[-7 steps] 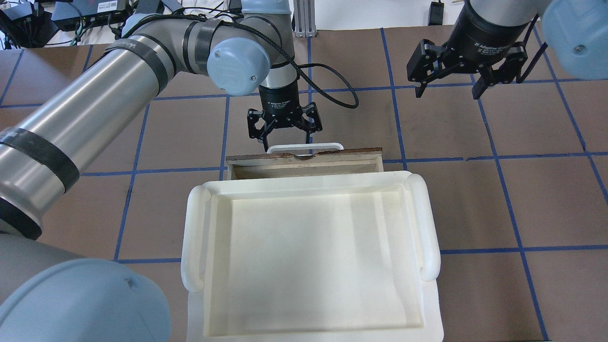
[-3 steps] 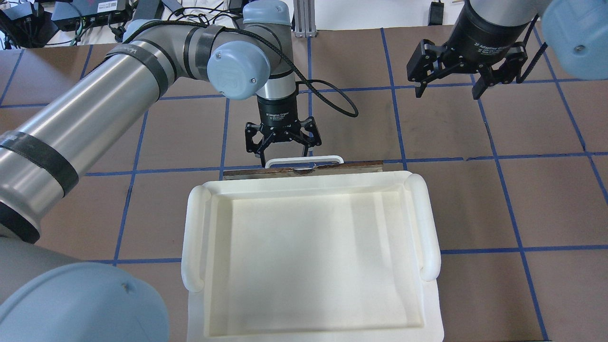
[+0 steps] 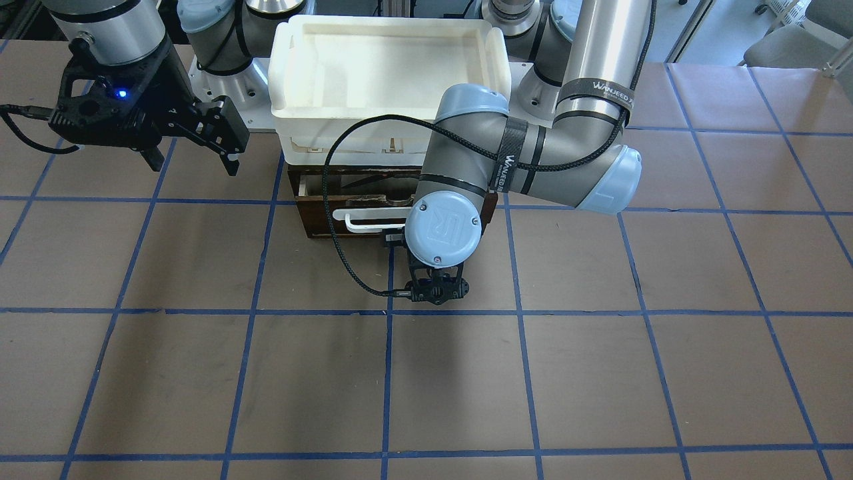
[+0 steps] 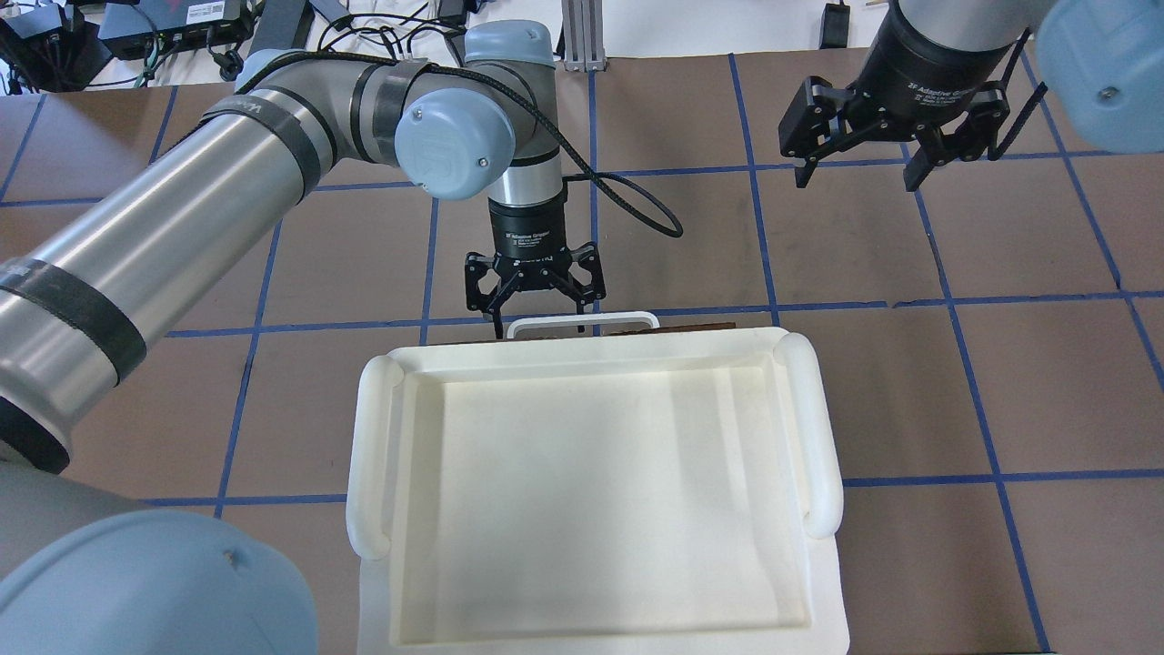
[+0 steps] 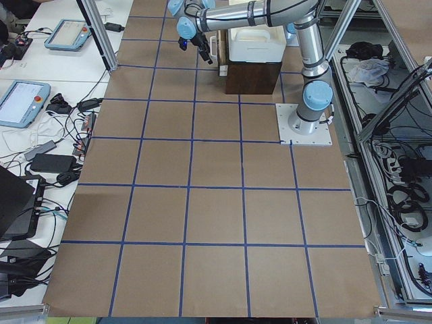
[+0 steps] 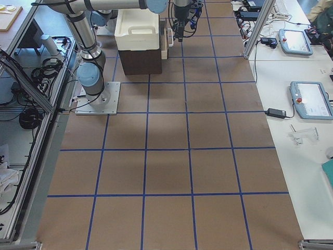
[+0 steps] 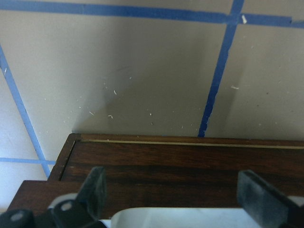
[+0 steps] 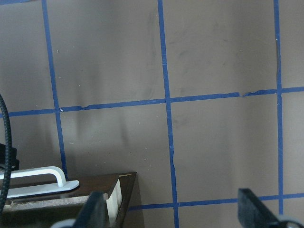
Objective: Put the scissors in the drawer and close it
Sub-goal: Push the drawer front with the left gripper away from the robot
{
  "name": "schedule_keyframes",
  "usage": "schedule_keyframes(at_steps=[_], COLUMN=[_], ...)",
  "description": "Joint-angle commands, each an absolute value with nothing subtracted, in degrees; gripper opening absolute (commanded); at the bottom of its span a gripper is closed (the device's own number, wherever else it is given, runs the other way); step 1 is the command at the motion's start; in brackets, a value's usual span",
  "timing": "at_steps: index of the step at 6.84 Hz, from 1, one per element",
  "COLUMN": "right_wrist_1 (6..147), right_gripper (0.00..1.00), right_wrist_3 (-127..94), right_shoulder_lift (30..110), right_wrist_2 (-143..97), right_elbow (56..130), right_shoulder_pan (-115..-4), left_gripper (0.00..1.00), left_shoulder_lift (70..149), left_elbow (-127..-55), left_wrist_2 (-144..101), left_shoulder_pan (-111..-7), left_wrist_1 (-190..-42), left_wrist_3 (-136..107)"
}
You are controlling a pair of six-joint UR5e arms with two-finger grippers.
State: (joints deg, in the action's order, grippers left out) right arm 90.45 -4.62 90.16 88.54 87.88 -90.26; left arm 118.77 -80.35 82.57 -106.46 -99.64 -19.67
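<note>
The left hand [image 4: 538, 314], fingers spread wide and gripping nothing, straddles the white handle [image 4: 582, 318] at upper centre, apparently to push the drawer [image 4: 691, 326] in under the tray [image 4: 637, 350]. It looks not quite shut. The scissors are partly in sight inside. The right hand [image 4: 855, 173] hangs open and empty at upper right, well clear.

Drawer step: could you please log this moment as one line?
drawer: nearly shut | scissors: partly visible | left gripper: open, at handle | right gripper: open, idle
</note>
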Motion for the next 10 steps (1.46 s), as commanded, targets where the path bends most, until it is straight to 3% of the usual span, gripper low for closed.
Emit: schedule_keyframes(at_steps=[1,10], right_wrist_1=[90.44,90.44], right_gripper=[1.0,1.0], right_wrist_3=[-4.66,-4.66], right_shoulder_lift=[90.18,90.09], right_wrist_2=[88.51,88.42], right_elbow=[87.89,87.89], right_shoulder_pan=[-90.26,-90.26], left_gripper=[1.0,1.0], left_shoulder_lift=[118.56,118.48], left_elbow=[-80.51,-82.44], left_wrist_2=[82.53,80.07], left_shoulder_pan=[-106.52,-106.08], left_wrist_1=[-101.42,-105.03], left_wrist_3=[-19.69,-21.53])
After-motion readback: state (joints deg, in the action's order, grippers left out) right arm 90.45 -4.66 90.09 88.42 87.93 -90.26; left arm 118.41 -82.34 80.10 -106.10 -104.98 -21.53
